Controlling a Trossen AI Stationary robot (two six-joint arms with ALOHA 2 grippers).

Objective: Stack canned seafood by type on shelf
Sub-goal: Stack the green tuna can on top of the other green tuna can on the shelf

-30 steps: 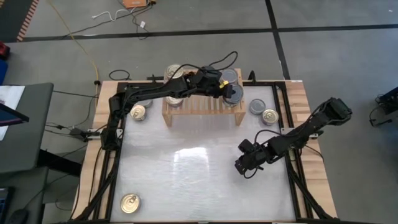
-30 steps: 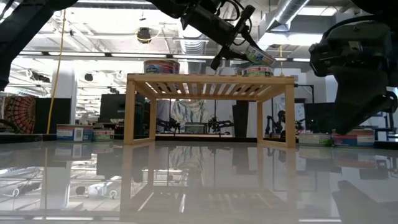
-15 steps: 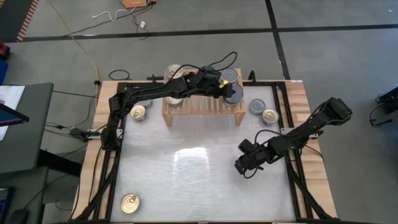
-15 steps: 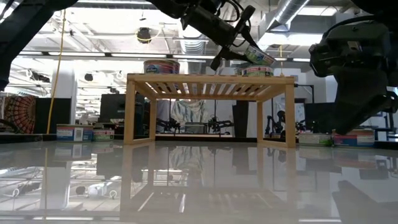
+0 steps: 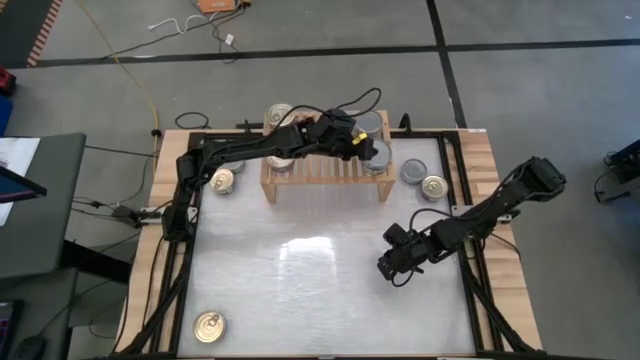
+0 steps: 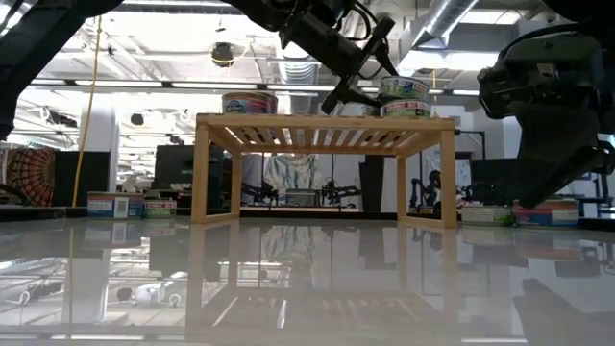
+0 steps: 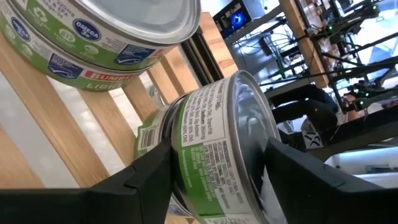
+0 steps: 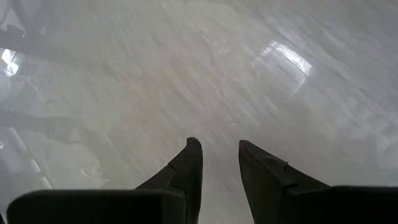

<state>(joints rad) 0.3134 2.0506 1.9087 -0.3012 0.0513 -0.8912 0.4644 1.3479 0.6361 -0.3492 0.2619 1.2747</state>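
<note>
A green-label tin (image 7: 217,137) sits inside the left claw (image 7: 217,165). It lies flat on top of another tin (image 6: 402,110), so the two make a small stack. The stack stands on the wooden shelf (image 6: 327,123), right under this claw. The left claw is around the top tin, one side on each side of it. I cannot tell if it is squeezing the tin or just sitting beside it.

More tins with green labels (image 7: 99,37) sit on the slats just beside the claw. Two more tins stand at the other end of the shelf, well away from the claw. The left arm reaches across the top of the shelf to get here.

Down on the bench (image 5: 320,290), a silver tin (image 5: 414,171) and a gold tin (image 5: 434,186) lie near the claw, just past that end of the shelf. A gold tin (image 5: 222,180) lies past the far end of the shelf. Another gold tin (image 5: 209,325) lies very far from the claw, near a bench corner.

The right claw (image 8: 217,155) hangs over the bare bench, well apart from the shelf. It is partly open, with a small gap, and it holds nothing.
</note>
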